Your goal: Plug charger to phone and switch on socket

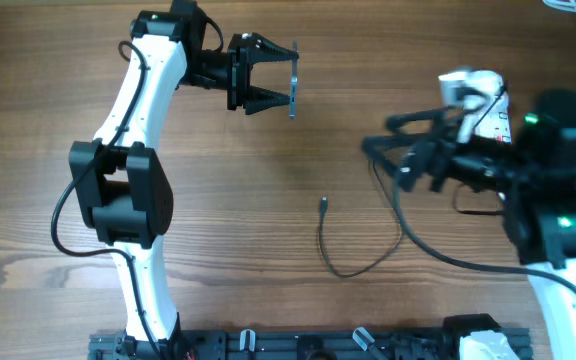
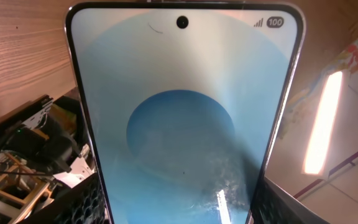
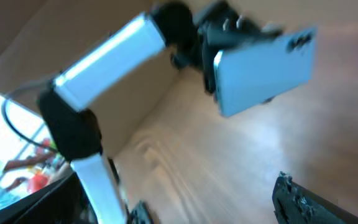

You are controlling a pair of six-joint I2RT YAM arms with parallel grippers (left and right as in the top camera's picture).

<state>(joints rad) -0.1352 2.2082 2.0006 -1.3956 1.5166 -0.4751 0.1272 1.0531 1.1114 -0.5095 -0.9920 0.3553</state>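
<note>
As left claw (image 1: 290,80) clamps phone (image 2: 179,124), screen shows blue circles | right claw (image 1: 388,150): perhaps apart, cannot tell

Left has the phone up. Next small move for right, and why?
Probably move the right gripper to the phone, to take it from the left gripper: the charger lies loose on the table, unplugged, while the left gripper holds the phone lifted.

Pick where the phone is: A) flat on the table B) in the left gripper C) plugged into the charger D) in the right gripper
B: the phone is clamped edge-on in the left gripper, above the table, and the charger lies loose and unplugged.
</note>
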